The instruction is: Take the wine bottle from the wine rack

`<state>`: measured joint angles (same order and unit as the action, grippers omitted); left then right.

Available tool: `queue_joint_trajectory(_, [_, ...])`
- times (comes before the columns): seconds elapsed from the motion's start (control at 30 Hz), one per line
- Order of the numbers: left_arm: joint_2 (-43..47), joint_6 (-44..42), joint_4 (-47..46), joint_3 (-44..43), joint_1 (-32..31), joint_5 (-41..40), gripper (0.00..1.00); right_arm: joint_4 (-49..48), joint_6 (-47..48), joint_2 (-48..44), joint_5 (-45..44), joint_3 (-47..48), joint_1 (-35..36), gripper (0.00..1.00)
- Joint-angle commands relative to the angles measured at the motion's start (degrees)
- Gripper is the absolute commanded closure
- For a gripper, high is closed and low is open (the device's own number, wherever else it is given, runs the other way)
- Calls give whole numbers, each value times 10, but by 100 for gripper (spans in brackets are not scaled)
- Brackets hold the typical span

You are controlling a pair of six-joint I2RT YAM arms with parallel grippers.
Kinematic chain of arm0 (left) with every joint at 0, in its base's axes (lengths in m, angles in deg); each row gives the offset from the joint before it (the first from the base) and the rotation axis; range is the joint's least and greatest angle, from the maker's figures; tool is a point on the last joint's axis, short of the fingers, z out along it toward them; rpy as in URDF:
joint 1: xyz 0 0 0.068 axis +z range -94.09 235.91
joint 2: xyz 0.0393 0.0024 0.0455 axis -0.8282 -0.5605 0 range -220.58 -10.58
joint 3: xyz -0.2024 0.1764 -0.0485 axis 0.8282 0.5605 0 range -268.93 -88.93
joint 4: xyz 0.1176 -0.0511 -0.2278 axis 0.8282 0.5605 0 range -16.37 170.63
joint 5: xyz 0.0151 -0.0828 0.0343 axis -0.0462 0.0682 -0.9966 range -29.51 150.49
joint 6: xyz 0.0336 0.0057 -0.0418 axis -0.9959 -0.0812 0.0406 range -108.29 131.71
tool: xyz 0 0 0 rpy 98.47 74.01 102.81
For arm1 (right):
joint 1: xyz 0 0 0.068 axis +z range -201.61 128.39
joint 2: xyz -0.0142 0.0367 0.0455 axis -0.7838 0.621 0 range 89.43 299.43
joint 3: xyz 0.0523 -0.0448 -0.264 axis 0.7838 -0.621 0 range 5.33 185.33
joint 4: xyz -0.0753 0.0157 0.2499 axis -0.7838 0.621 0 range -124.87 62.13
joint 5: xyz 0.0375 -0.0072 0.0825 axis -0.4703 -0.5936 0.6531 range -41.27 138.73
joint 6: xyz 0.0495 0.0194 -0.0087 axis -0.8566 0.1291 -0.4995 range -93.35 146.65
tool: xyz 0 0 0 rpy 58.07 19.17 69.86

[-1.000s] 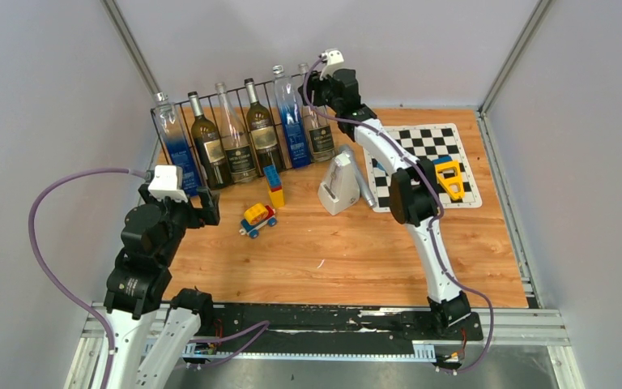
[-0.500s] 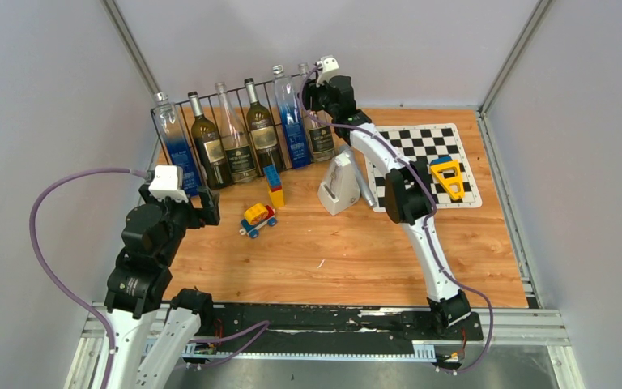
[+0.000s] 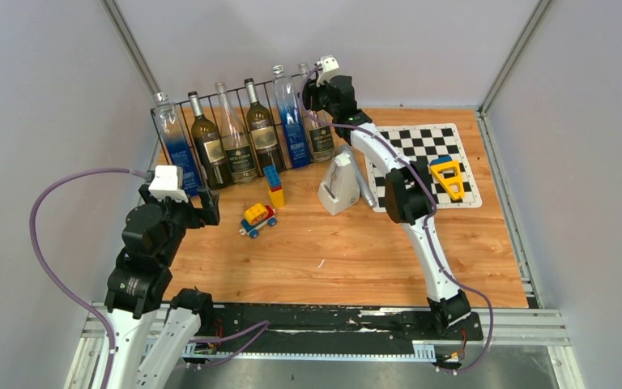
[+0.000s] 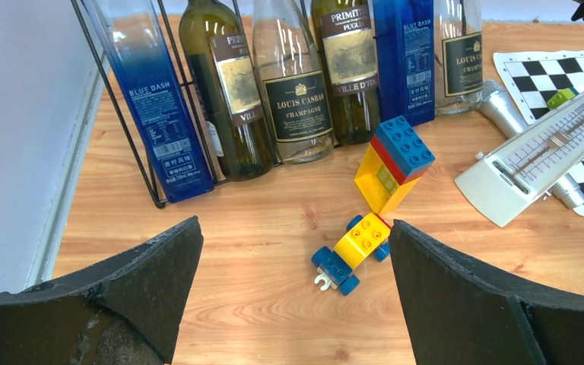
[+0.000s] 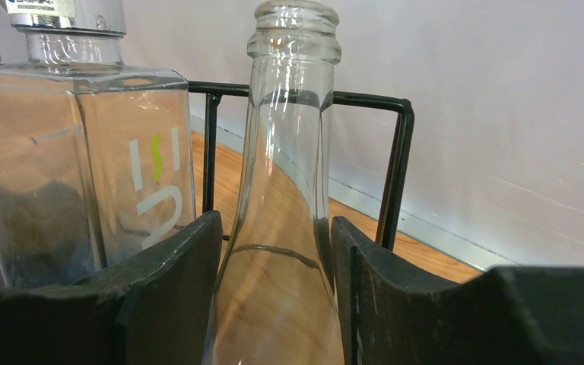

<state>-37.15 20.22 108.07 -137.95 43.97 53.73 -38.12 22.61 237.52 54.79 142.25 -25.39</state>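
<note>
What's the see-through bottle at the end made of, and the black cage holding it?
The bottle looks like clear, glossy glass: wood shows through and light glints on it. The wine rack seems thin metal wire, coated smooth black, judging by its slim rods.

Wine bottles (image 3: 261, 134) stand in the wine rack (image 3: 178, 104) at the table's (image 3: 332, 259) rear, toy car (image 3: 257, 217) before it, chessboard mat (image 3: 421, 146) rightward.

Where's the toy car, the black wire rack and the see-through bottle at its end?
yellow and blue toy-brick car (image 4: 359, 242), left wrist view, its yellow body.
black thin-wire wine rack (image 5: 397, 167), right wrist view, its end upright.
clear glass wine bottle (image 5: 289, 152), right wrist view, its neck.
</note>
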Motion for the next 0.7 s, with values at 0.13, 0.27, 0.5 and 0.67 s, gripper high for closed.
queue_joint_trajectory(0.13, [3, -10, -22, 4, -1, -4, 0, -66, 62, -88, -3, -16, 17, 100])
queue_joint_trajectory(0.27, [4, -10, -23, 4, -1, -3, 0, -65, 70, -115, -8, -36, 19, 100])
queue_joint_trajectory(0.5, [7, -10, -23, 5, -1, -2, 0, -39, 73, -148, -11, -49, 19, 100])
queue_joint_trajectory(0.67, [8, -10, -23, 5, -1, -3, 0, -16, 74, -178, -21, -73, 19, 100])
